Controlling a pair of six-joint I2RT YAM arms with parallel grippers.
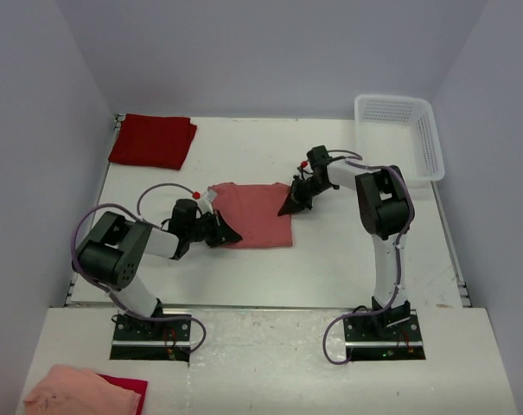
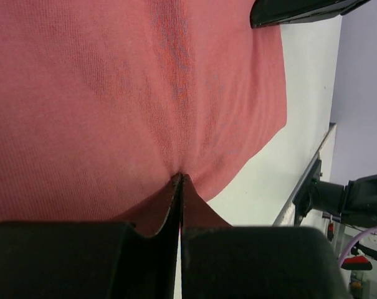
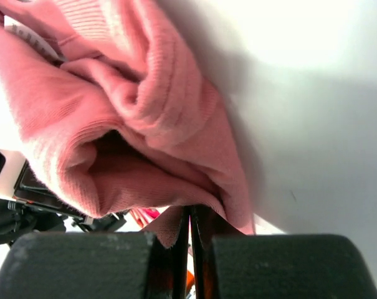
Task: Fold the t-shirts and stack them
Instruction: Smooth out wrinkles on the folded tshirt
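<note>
The salmon t-shirt [image 1: 254, 216] lies as a rough rectangle in the middle of the table. My left gripper [image 1: 230, 233] is shut at its near left edge, and the cloth [image 2: 113, 93] puckers where the tips [image 2: 181, 179] pinch it. At the middle of the shirt's right edge my right gripper [image 1: 289, 207] is also shut, with a bunched fold of the salmon cloth [image 3: 144, 106] caught at its tips [image 3: 189, 209]. The crimson t-shirt [image 1: 153, 140] sits folded at the back left, away from both grippers.
A white mesh basket [image 1: 399, 134] stands at the back right corner. A peach-pink cloth [image 1: 79, 393] lies on the near ledge at the left, in front of the arm bases. Walls close the table on three sides.
</note>
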